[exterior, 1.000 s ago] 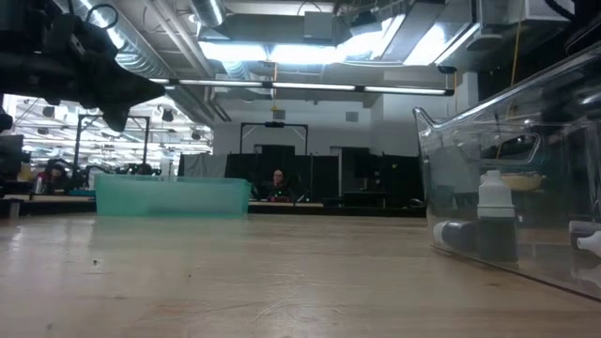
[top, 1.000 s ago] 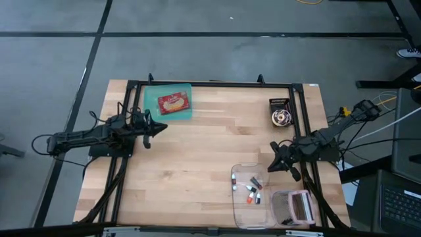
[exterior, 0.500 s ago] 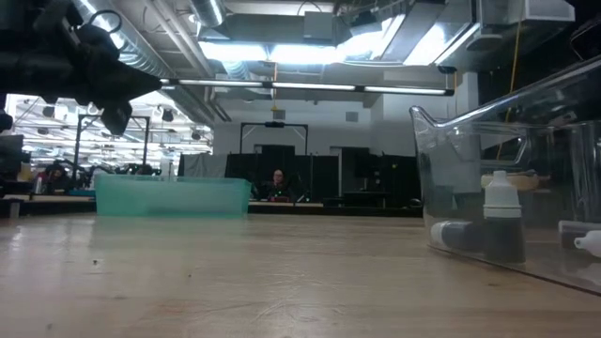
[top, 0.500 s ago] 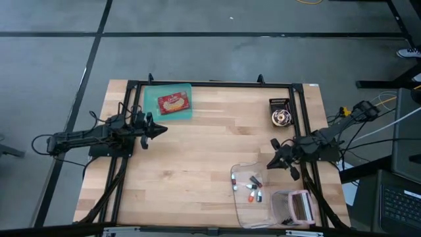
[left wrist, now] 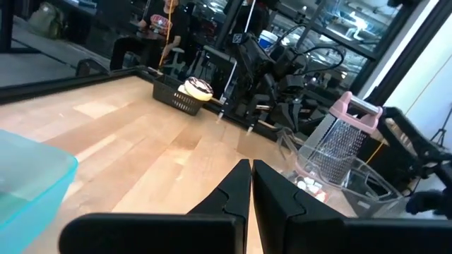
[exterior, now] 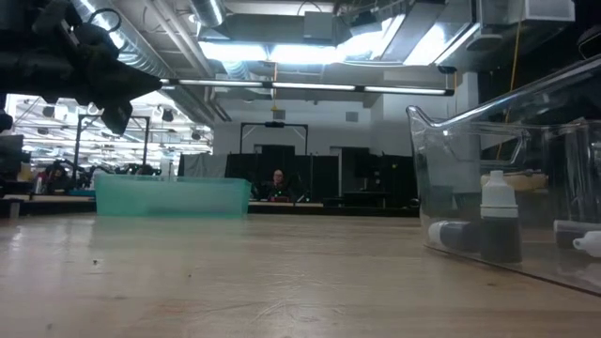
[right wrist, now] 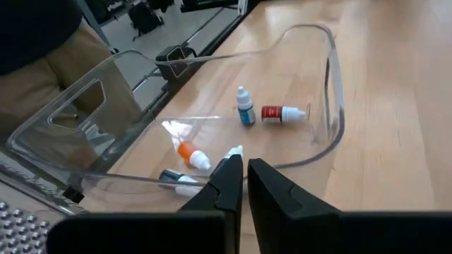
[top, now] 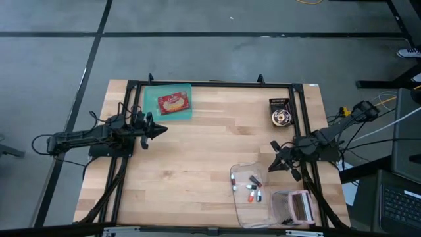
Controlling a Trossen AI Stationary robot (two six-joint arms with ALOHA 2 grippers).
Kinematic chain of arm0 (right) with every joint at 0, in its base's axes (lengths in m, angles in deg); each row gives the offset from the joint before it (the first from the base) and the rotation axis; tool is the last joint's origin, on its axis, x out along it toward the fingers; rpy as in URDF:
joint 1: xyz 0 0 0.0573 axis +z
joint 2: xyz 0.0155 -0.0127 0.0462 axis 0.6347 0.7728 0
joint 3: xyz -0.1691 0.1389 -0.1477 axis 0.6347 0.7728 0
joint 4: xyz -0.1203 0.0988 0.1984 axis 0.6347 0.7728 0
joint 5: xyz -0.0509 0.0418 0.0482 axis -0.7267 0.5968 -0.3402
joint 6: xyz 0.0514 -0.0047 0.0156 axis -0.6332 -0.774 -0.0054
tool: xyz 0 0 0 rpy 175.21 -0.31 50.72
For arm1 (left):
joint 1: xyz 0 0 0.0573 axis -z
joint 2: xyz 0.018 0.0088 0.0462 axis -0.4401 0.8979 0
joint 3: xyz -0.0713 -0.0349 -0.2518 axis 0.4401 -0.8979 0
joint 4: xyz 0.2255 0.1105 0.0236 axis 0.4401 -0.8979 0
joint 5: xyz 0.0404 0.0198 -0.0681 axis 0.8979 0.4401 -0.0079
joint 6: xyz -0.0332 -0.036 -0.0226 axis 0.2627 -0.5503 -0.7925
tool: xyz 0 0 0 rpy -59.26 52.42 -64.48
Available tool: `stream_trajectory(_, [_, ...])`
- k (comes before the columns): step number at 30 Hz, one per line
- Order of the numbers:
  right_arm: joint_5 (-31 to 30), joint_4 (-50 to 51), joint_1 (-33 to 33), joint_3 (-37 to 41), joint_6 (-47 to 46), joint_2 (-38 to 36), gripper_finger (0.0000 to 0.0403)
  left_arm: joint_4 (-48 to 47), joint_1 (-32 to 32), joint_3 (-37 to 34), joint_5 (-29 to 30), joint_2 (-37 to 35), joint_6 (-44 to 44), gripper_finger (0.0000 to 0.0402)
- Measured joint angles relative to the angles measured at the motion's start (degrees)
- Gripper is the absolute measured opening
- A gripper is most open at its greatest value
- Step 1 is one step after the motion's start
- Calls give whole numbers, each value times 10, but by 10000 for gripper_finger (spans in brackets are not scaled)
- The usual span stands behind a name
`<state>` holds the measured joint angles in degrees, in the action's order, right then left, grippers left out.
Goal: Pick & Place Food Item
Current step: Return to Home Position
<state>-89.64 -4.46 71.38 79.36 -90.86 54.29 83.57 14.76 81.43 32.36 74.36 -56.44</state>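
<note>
Food coloring bottles (top: pixel 252 191) lie in the transparent bin (top: pixel 253 214) on the wooden table (top: pixel 197 151).

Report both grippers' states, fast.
Left gripper: shut, empty, over the wooden table's left side.
Right gripper: shut, empty, near the transparent plastic bin.

Pale streaky-grained wooden table (top: pixel 197 151). Clear plastic bin (top: pixel 253 214), lower right from above, holds a red-labelled bottle (right wrist: pixel 272 112), an orange bottle (right wrist: pixel 185 150) and a blue-labelled bottle (right wrist: pixel 245 113), all white-capped. Teal plastic tray (top: pixel 152 108), upper left, carries a red-and-yellow packet (top: pixel 173 103). Pink-framed grater (top: pixel 301 206).
</note>
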Motion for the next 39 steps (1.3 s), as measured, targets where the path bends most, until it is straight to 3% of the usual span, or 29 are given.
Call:
stream_trajectory(17, [-2, -2, 1, 0, -16, -4, 27, 1, 3, 0, 2, -19, -24, 12])
stream_trajectory(30, [-11, -9, 6, 0, -16, -203, 27, 11, 12, 0, 2, -18, -24, 11])
stream_trajectory(39, [-7, -17, 6, 1, -15, -203, 27, 12, 11, 0, 2, -18, -24, 9])
